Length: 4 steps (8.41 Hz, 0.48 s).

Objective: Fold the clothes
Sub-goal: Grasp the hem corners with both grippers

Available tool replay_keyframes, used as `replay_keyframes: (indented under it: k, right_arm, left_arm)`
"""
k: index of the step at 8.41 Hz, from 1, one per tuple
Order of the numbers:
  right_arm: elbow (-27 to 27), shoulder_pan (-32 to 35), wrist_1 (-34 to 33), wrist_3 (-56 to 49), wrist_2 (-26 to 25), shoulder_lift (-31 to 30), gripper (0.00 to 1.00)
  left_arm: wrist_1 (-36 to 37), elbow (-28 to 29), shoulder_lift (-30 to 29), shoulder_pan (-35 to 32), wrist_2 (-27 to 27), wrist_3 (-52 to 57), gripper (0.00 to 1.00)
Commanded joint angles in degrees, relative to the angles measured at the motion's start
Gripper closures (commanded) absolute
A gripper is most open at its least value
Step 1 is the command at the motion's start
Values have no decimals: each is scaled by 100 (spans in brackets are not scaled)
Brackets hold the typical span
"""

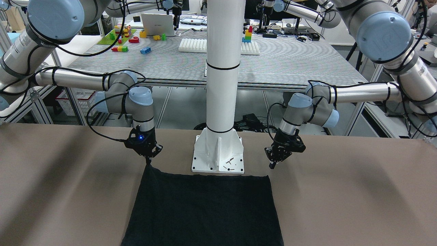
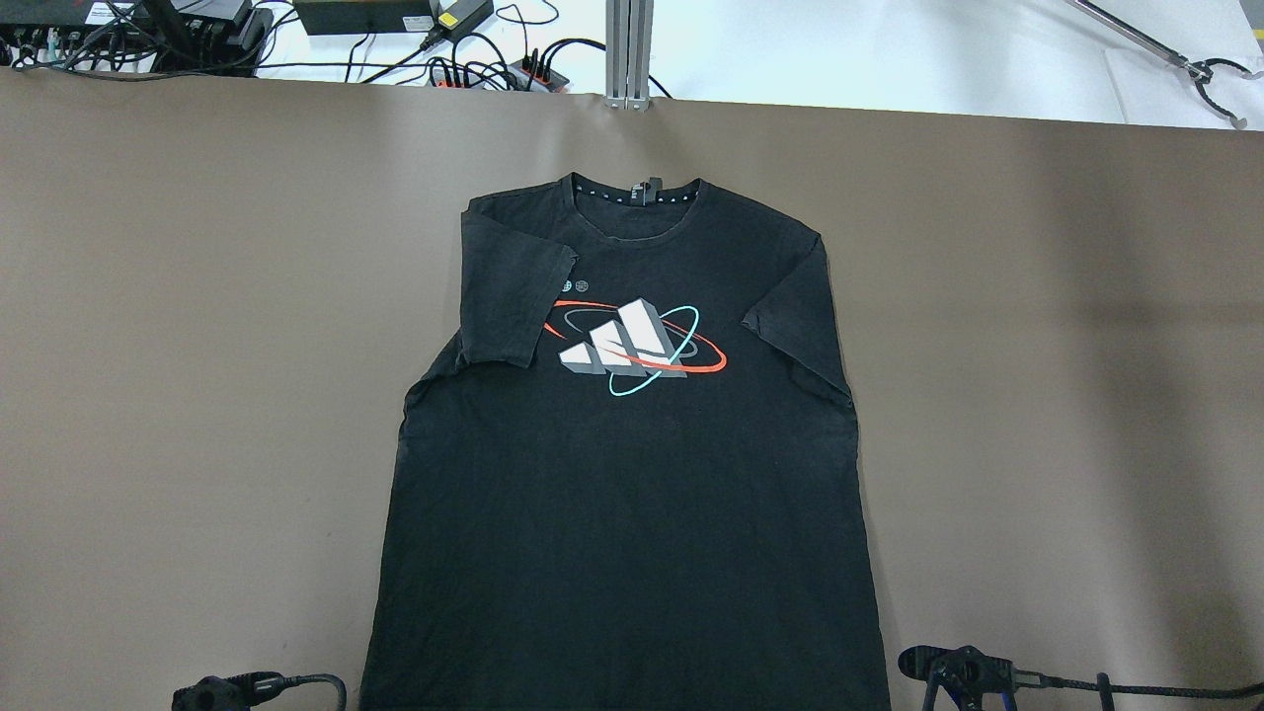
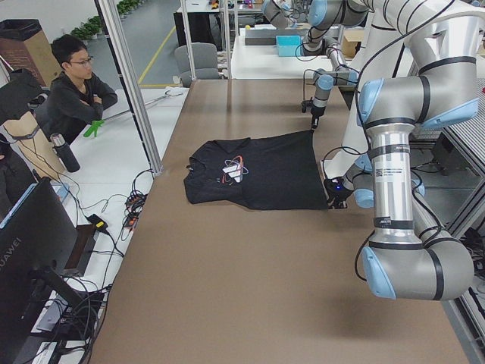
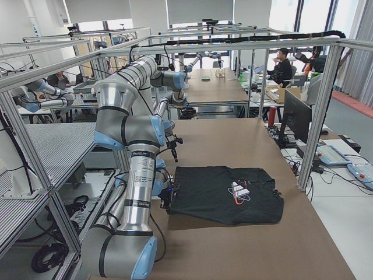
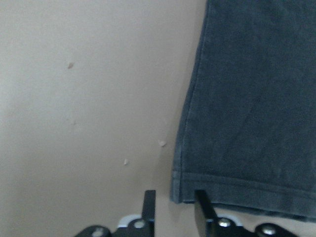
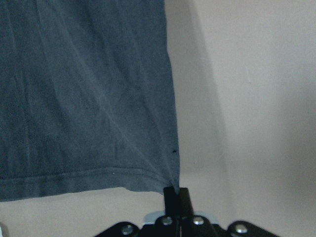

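In front of the white post (image 1: 222,102), we see the black T-shirt (image 1: 205,208) flat, collar farthest away; right gripper (image 1: 149,159) pinches one hem corner, left gripper (image 1: 272,166) hangs spread beside the other.

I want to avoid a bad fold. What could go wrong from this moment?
The right gripper pinches only the very tip of a hem corner of the T-shirt, so it may slip out. The left gripper is open and holds nothing; lifting now would likely pull the shirt askew.
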Motion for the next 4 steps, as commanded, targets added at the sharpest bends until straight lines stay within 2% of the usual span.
replay_keyframes:
  k: [1, 4]
  right_arm:
    - [-23, -1, 2, 0, -5, 1, 100]
    - [-93, -9, 2, 0, -23, 10, 100]
  left_arm:
    - [-1, 180, -101, 13, -3, 2, 41]
    - [-1, 250, -153, 13, -12, 2, 46]
